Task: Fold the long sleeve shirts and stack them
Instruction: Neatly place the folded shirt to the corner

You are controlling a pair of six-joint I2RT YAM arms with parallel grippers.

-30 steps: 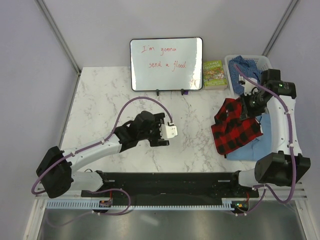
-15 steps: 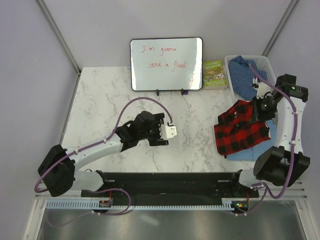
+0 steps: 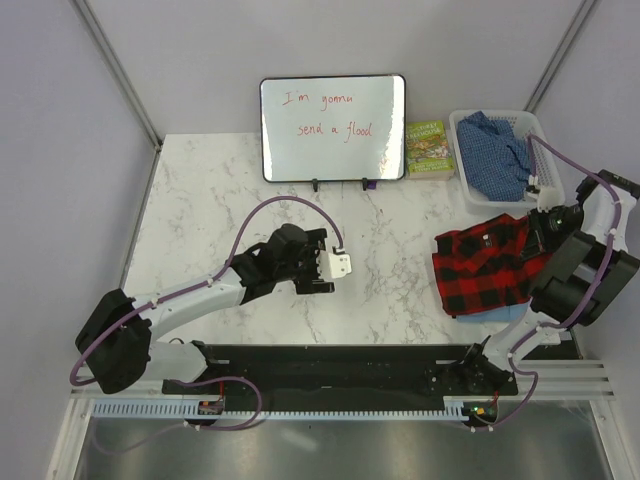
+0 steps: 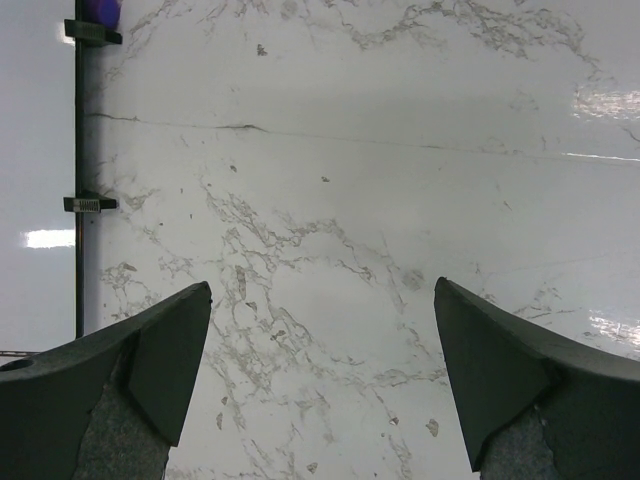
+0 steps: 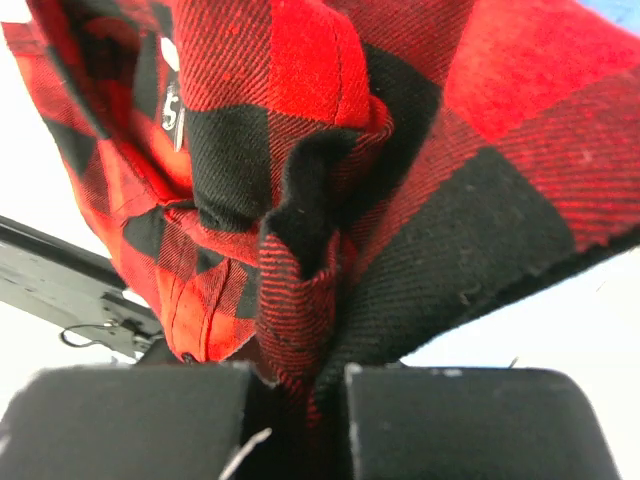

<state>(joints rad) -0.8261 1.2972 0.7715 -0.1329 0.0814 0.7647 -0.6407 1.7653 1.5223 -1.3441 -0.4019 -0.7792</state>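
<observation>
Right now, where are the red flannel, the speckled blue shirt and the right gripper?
red flannel [image 3: 485, 266]: top external view, middle of the checked cloth.
speckled blue shirt [image 3: 495, 155]: top external view, middle of the bunched cloth.
right gripper [image 5: 298, 392]: right wrist view, between the fingertips, shut on the flannel.

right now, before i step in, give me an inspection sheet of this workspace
Surface: white marble table, nothing under the left arm.
Job's things: red-and-black flannel bunched at the right edge, lying on the light blue shirt; speckled blue shirt heaped in the white basket.
Clutter: whiteboard with red writing, book beside it.
Grippers: left gripper open over bare marble; right gripper shut on a fold of the flannel.
Cables: purple cables loop along both arms; no snag seen.
Surroundings: grey panel walls; nothing else seen.
</observation>
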